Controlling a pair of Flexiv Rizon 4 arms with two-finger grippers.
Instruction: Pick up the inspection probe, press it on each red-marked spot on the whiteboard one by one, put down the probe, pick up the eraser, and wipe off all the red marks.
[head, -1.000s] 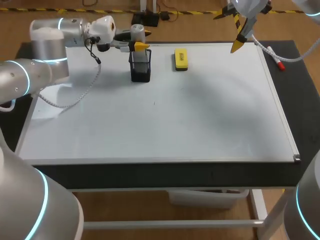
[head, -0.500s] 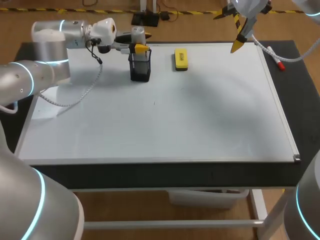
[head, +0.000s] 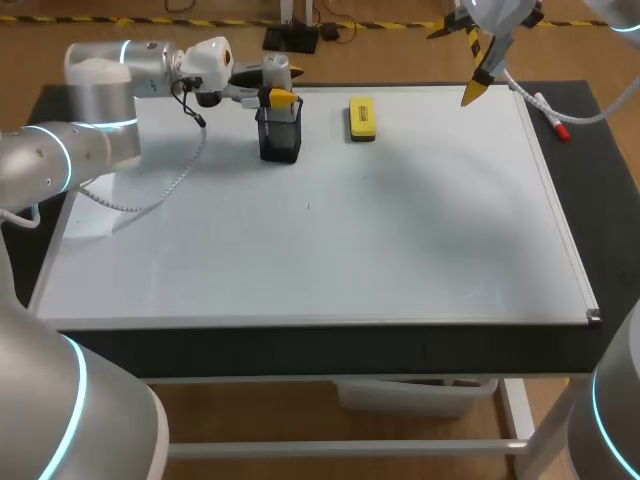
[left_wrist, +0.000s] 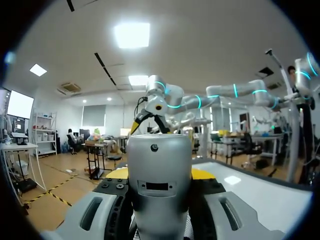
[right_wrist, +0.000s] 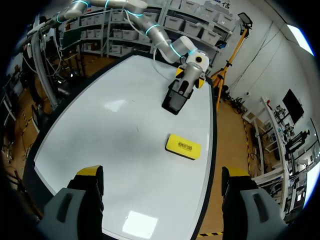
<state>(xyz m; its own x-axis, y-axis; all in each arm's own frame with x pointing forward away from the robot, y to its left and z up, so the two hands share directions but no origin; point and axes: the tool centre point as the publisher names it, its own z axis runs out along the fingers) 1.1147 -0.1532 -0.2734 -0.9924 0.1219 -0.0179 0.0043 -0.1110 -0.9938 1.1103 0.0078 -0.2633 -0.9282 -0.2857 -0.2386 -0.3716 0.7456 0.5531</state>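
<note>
A silver probe (head: 276, 66) stands upright over a black holder (head: 280, 135) at the whiteboard's (head: 330, 240) far left. My left gripper (head: 280, 95) is shut on it; in the left wrist view the probe (left_wrist: 159, 165) fills the gap between the yellow tips of that gripper (left_wrist: 160, 175). Whether its lower end is inside the holder is hidden. A yellow eraser (head: 362, 117) lies right of the holder. My right gripper (head: 456, 65) hangs open above the board's far right corner; left of this gripper (right_wrist: 160, 172) lie the eraser (right_wrist: 183, 146) and holder (right_wrist: 175, 101). I see no red marks.
A red-capped marker (head: 552, 118) lies on the black table just off the board's far right edge. The left arm's cable (head: 170, 180) droops over the board's left side.
The left arm's elbow has shifted slightly while its gripper stays over the holder with the probe. The right arm has not moved.
</note>
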